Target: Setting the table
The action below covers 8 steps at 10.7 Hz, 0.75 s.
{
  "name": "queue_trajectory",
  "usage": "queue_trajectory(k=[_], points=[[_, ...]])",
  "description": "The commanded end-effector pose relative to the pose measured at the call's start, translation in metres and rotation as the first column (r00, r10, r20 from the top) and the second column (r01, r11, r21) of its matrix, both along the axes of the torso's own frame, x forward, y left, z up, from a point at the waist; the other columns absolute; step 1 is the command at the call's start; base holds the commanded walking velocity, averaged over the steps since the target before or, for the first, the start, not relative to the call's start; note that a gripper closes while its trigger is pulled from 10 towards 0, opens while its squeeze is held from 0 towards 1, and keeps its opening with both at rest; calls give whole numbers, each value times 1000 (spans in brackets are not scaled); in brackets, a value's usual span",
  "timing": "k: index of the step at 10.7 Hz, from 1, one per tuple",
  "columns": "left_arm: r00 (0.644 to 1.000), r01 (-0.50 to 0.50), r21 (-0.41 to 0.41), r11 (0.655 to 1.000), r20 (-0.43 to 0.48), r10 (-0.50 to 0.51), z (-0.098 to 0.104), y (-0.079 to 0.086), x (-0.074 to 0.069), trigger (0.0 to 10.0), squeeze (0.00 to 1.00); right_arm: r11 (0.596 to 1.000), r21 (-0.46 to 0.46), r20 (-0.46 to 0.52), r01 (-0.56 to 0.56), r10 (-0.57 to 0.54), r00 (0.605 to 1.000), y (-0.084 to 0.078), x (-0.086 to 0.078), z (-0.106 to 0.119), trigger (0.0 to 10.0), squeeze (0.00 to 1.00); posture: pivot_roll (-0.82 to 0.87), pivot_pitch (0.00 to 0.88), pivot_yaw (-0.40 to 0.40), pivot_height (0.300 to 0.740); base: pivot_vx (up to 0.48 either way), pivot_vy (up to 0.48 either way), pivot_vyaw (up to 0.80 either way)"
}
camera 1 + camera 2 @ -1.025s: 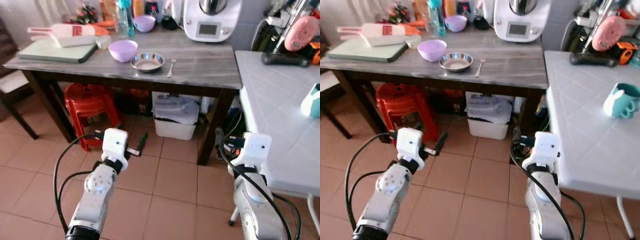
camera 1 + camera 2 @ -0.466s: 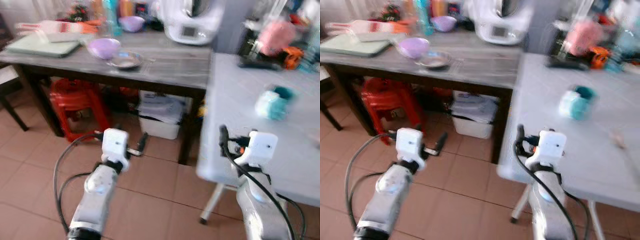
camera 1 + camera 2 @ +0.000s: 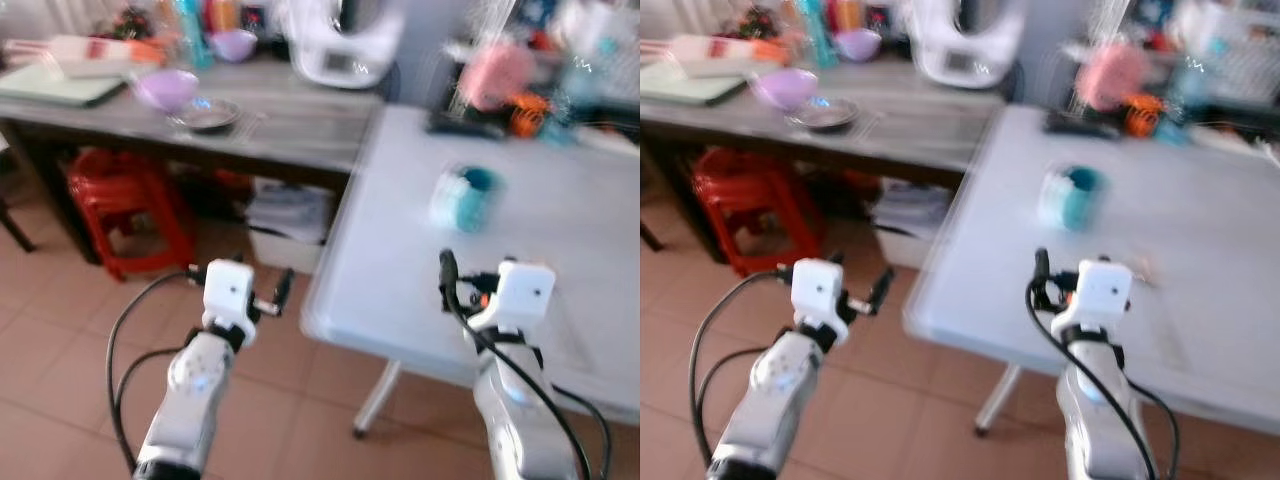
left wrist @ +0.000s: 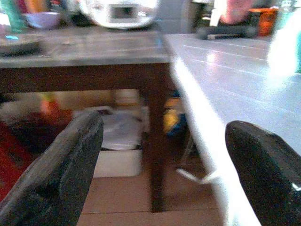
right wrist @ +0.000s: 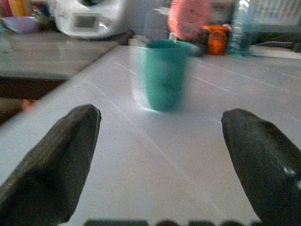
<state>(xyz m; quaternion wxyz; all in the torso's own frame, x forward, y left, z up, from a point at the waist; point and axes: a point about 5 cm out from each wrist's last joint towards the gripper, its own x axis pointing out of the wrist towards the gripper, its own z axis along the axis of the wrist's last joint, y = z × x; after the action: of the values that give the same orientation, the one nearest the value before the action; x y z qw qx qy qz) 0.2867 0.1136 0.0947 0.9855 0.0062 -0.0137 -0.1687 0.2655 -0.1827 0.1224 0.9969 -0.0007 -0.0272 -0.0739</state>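
While blurred: both grippers raised, fingers spread and holding nothing, before a white counter [image 3: 560, 230].

Nearest, left gripper [image 3: 283, 290] over the tiled floor [image 3: 60, 330] just off the white counter's near corner, fingers [image 4: 61, 174] wide apart; right gripper [image 5: 160, 155] above the near part of the white counter, fingers [image 5: 51, 165] likewise wide apart. Farther on, teal cup [image 3: 463, 198] upright on the white counter, well apart from the right gripper. Under the wooden counter [image 3: 290, 115] to the left, red stool [image 3: 125, 200] and white bin [image 3: 285, 215]. On that counter, steel dish [image 3: 208, 114] touching or just beside purple bowl [image 3: 166, 89]. At the back, white kitchen machine [image 3: 340, 40], second purple bowl [image 3: 233, 43], cutting board [image 3: 50, 85].
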Motion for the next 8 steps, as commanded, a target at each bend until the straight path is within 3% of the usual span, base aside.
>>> queue_trajectory(k=[1,6,7,8], points=[[1000,16,12,1000,6,-16,2,-1,1,10000,0,1000,-2,26,2,-2,1000,-1,2,6,10000,0,-19,36,-4,740,0,-480,0],[1000,22,15,1000,0,-22,2,-2,1,10000,0,1000,2,21,2,-2,1000,0,5,7,10000,0,-17,39,-4,740,0,-466,0],[1000,27,-20,999,0,-27,2,-2,1,10000,0,1000,0,14,-1,1,1000,0,6,6,10000,0,-17,39,-4,740,0,0,0],[1000,30,-1,1000,-1,-30,1,-1,1,10000,0,1000,-4,-6,-11,11,1000,-1,8,4,10000,0,-20,41,-4,740,0,0,0]])
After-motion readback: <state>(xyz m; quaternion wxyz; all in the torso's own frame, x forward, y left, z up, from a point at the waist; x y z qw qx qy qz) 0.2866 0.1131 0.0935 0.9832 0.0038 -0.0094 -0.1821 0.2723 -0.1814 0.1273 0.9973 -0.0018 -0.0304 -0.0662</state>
